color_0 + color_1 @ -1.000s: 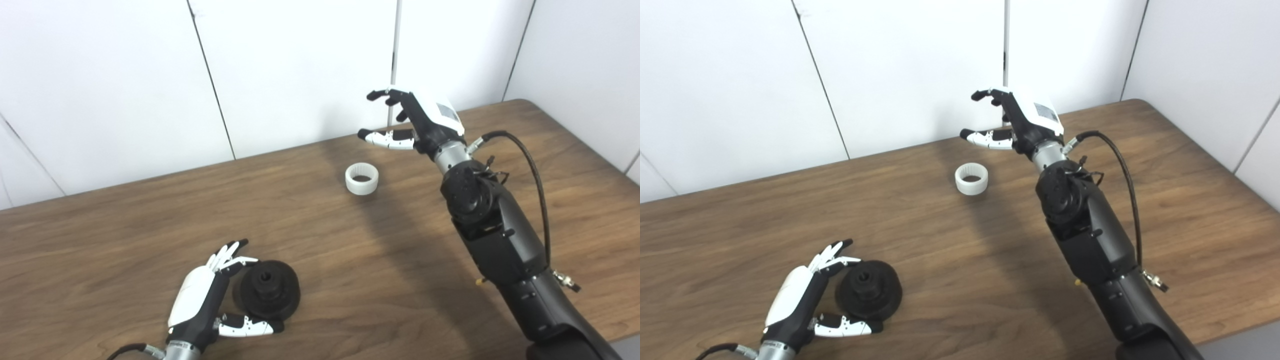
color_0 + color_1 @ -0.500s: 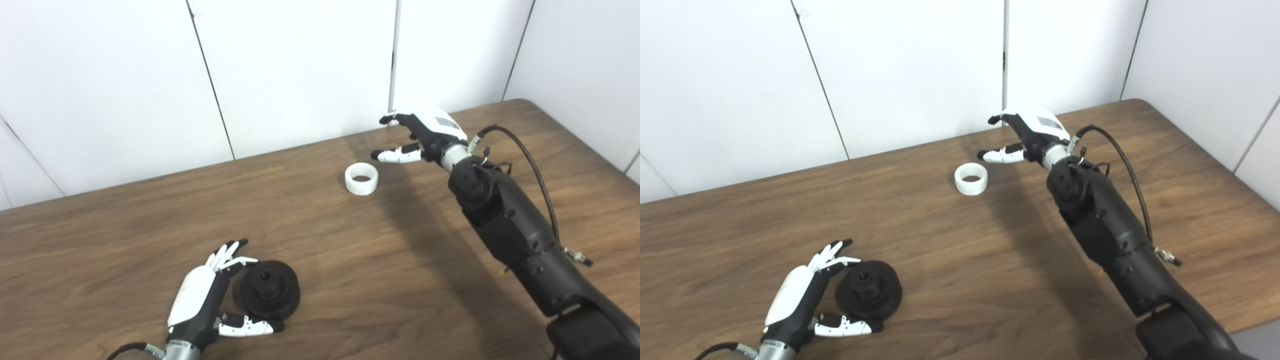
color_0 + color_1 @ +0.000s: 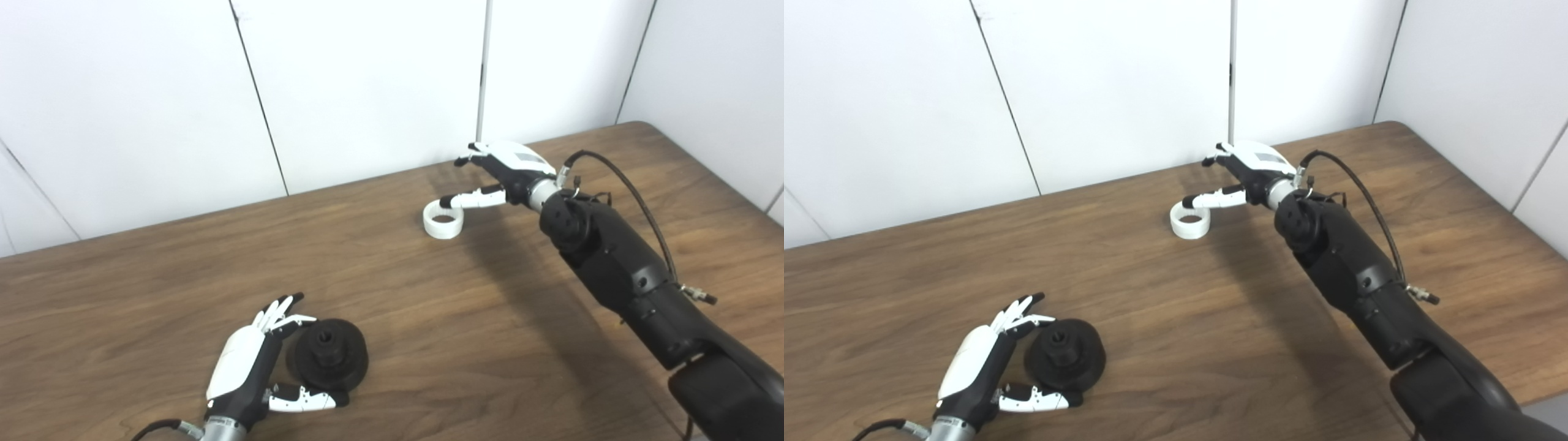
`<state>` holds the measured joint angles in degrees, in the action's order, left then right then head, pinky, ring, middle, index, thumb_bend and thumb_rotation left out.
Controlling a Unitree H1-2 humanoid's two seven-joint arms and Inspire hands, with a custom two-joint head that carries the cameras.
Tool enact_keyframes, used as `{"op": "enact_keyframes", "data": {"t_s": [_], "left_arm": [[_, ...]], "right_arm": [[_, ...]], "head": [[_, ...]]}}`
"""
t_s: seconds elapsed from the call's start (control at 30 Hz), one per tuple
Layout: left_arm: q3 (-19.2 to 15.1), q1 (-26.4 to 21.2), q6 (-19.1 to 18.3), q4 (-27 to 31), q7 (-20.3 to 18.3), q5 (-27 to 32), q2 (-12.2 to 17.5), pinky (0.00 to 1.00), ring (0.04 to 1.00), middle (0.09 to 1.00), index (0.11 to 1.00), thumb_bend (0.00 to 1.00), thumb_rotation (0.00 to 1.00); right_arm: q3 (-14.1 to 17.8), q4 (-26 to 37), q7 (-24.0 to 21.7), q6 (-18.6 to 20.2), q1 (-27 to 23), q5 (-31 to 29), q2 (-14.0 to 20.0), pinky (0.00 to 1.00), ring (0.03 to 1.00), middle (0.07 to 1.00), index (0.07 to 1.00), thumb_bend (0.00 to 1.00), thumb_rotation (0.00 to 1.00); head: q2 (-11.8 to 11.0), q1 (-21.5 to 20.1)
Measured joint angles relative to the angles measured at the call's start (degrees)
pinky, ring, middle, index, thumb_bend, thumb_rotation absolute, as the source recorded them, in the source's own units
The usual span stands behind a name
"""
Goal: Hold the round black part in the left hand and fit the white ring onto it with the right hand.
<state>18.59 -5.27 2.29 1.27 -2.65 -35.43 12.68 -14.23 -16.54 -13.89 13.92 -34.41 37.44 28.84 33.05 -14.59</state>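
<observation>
Your left hand (image 3: 245, 367) lies low on the wooden table (image 3: 153, 288), at about 7 o'clock in the view, with its arm entering from the bottom edge. Its fingers (image 3: 278, 309) are spread and curve round the far left side of the round black part (image 3: 327, 360); the thumb (image 3: 303, 401) runs along the near edge of that part. The part sits flat on the table, hub upward, a small bore visible at its centre. Fingers and thumb are at or very near its rim. I record this hand as released, bracketing the part and not grasping it; the part is not lifted.

Your right hand (image 3: 499, 177) is at about 1 o'clock, reaching in toward the back of the table from the dark forearm (image 3: 612, 263) that crosses from 4 o'clock. It is released, fingers apart. The thumb tip (image 3: 447, 201) overlaps the far rim of the white ring (image 3: 442, 222); whether it touches the ring or hovers just above cannot be told. The other fingers (image 3: 468, 160) are raised, pointing toward the wall panels (image 3: 367, 86), beyond the ring.

The white ring stands on the table, opening upward, ungrasped, at about 12 to 1 o'clock, well apart from the black part.

A cable (image 3: 637, 196) loops from the right wrist back along the forearm.
</observation>
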Motion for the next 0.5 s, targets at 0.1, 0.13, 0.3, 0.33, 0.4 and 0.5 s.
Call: {"op": "enact_keyframes", "data": {"t_s": [0.1, 0.13, 0.3, 0.33, 0.4, 0.5], "left_arm": [[0.01, 0.00, -0.14, 0.03, 0.02, 0.00, -0.02, 1.00, 0.989, 0.963, 0.613, 0.91, 0.26], [0.02, 0.00, -0.20, 0.07, 0.02, 0.00, -0.03, 1.00, 0.989, 0.963, 0.613, 0.91, 0.25], [0.04, 0.01, -0.29, 0.09, 0.02, 0.00, -0.04, 1.00, 0.987, 0.961, 0.612, 0.91, 0.26], [0.05, 0.01, -0.29, 0.09, 0.02, 0.00, -0.04, 1.00, 0.986, 0.961, 0.612, 0.91, 0.26], [0.06, 0.00, -0.31, 0.08, 0.02, 0.00, -0.04, 1.00, 0.986, 0.960, 0.611, 0.91, 0.26], [0.10, 0.00, -0.32, 0.08, 0.05, 0.00, -0.04, 1.00, 0.985, 0.959, 0.612, 0.91, 0.26]], "right_arm": [[-0.50, -0.12, -0.90, 0.00, 0.01, -0.53, -0.15, 0.98, 1.000, 1.000, 0.861, 0.99, 0.84], [-0.62, -0.23, -1.13, 0.01, 0.01, -0.67, -0.27, 0.98, 1.000, 1.000, 0.859, 0.99, 0.84], [-1.03, -0.60, -1.49, 0.02, 0.08, -1.01, -0.98, 0.98, 1.000, 1.000, 0.859, 1.00, 0.82], [-1.16, -0.60, -1.51, 0.04, 0.08, -1.00, -1.20, 0.98, 1.000, 1.000, 0.862, 1.00, 0.82], [-1.29, -0.59, -1.57, 0.04, 0.08, -0.99, -1.48, 0.98, 1.000, 1.000, 0.868, 1.00, 0.82], [-1.63, -0.59, -2.31, 0.07, 0.13, -1.01, -1.71, 1.00, 1.000, 1.000, 0.872, 1.00, 0.82]], "head": [[0.09, 0.09], [0.09, 0.09], [0.27, 0.09], [0.27, 0.09], [0.35, 0.18], [0.35, 0.26]]}}
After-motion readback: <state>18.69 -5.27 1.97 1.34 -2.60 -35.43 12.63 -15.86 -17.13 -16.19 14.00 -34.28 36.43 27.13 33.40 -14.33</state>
